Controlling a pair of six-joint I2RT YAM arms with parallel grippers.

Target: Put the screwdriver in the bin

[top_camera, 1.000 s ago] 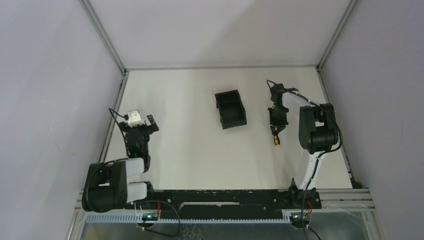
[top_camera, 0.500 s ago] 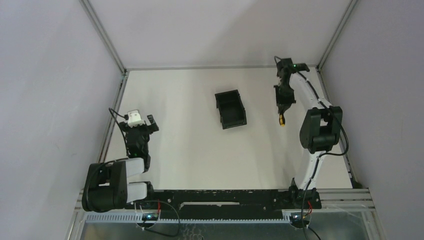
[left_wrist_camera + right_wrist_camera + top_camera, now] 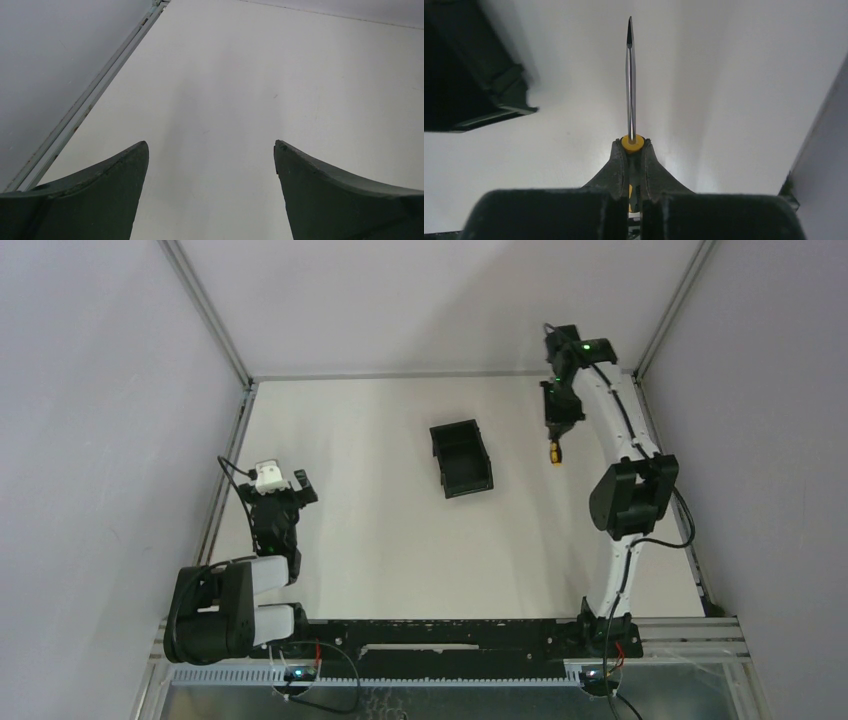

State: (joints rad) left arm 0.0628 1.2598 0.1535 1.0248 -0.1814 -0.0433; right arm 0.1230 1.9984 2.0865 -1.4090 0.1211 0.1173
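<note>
The screwdriver (image 3: 630, 80) is off the tabletop (image 3: 380, 530), clamped by its handle between the right gripper's (image 3: 632, 148) fingers (image 3: 618, 167), with the shaft pointing straight out ahead. It hangs to the right of the bin (image 3: 461, 460), well apart from it and not yet over the opening.

The hold looks narrow, since only the tips pinch the handle near its yellow collar, so a quick swing toward the bin could let the tool pivot or slip out. The long shaft leads, and a low approach might catch the bin's wall and shove it. An early release would drop the tool on the tabletop.

The right wrist view shows the pinch and the shaft's line, with the bin's corner at its left edge — only the top view gives the gap to the bin. The left gripper (image 3: 210, 145) sits near the left side, fingers apart over the tabletop.
</note>
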